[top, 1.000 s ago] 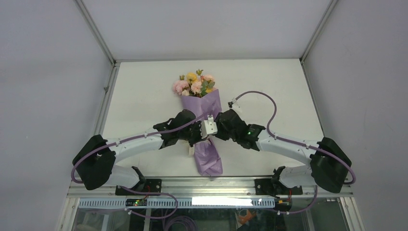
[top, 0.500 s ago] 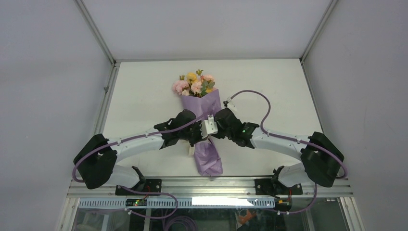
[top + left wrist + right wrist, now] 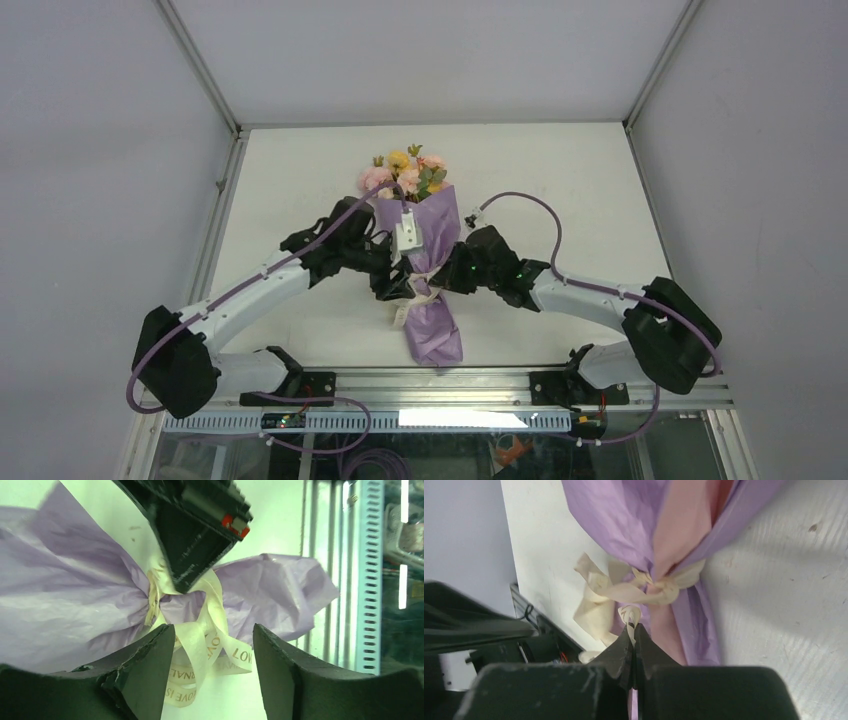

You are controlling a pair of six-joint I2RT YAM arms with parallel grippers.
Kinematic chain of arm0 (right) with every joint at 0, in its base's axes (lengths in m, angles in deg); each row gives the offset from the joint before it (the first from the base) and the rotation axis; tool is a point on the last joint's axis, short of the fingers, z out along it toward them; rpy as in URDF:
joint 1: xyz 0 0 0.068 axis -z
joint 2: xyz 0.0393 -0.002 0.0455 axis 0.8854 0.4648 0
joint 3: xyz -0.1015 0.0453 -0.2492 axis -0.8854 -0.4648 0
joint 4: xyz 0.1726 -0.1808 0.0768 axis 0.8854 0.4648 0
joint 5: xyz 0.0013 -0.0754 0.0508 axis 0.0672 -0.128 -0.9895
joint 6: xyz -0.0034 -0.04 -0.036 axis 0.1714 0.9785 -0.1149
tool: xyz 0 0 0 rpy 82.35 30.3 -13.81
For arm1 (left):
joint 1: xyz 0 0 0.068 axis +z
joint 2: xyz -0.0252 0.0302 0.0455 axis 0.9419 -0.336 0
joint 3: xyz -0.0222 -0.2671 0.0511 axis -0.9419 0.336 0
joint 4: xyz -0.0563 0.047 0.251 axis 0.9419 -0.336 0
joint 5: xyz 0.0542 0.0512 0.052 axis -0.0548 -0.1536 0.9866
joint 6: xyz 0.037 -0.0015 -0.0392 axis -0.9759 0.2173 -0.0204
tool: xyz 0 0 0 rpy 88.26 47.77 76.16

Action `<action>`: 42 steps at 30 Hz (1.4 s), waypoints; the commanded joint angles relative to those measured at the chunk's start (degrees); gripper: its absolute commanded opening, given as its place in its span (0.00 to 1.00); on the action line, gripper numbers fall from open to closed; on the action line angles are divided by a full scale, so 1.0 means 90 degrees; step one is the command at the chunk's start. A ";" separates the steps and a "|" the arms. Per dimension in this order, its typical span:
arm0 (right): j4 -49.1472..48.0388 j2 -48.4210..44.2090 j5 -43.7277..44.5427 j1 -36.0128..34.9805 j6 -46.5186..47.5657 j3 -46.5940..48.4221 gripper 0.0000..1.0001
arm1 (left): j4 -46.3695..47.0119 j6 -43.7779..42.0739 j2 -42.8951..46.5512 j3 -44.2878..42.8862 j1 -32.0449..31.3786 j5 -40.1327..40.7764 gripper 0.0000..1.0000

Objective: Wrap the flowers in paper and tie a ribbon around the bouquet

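A bouquet (image 3: pixel 438 218), bound with ribbon (image 3: pixel 644 594), is laid on the worktop (image 3: pixel 560 180). The ribbon is clamped in the right jaws; the left jaws are held apart.

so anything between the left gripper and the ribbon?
Nothing visible. The ribbon loops lie just ahead of the open left gripper. The right gripper pinches one strand from the opposite side.

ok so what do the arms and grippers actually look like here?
Both the left arm and right arm have white links and bulky black joint housings, with a lilac cable clipped along each. A green light glows on the right arm. The left gripper and right gripper have matte black wedge-shaped fingers.
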State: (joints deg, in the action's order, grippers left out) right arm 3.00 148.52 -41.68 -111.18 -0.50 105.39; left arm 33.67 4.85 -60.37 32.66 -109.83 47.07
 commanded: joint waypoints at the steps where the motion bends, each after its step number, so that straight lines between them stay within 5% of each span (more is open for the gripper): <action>1: -0.1211 -0.0033 -0.1592 0.0148 0.0640 -0.0347 0.00 | -0.1186 -0.0395 0.0152 -0.0750 0.0271 -0.1211 0.60; 6: -0.1465 0.0372 -0.2058 0.0263 0.1013 -0.0415 0.00 | -0.1014 0.0116 -0.1061 -0.1499 0.0273 0.0214 0.48; 11: -0.1660 0.0379 -0.2056 0.0417 0.0992 -0.0561 0.00 | -0.0410 -0.0495 -0.1287 -0.1344 0.0048 0.0592 0.52; 22: -0.1633 0.0189 -0.2076 0.0596 0.0941 -0.0798 0.00 | 0.0050 -0.0684 -0.1773 -0.1183 -0.0335 0.1374 0.38; 28: -0.1613 0.0123 -0.2116 0.0673 0.0944 -0.0842 0.00 | 0.0312 -0.0570 -0.1865 -0.1105 -0.0383 0.1466 0.28; 33: -0.1684 0.0234 -0.2156 0.0715 0.0962 -0.0805 0.00 | 0.0300 -0.0547 -0.1800 -0.1065 -0.0420 0.1428 0.00; 42: -0.1793 0.0669 -0.2457 0.0715 0.1111 -0.0511 0.00 | -0.0534 0.0079 -0.1301 -0.1706 -0.0323 0.0835 0.00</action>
State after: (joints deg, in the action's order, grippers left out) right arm -9.67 153.31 -61.57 -104.96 7.79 98.12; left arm 30.29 2.16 -76.35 21.43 -113.06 58.64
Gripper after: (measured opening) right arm 0.008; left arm 0.008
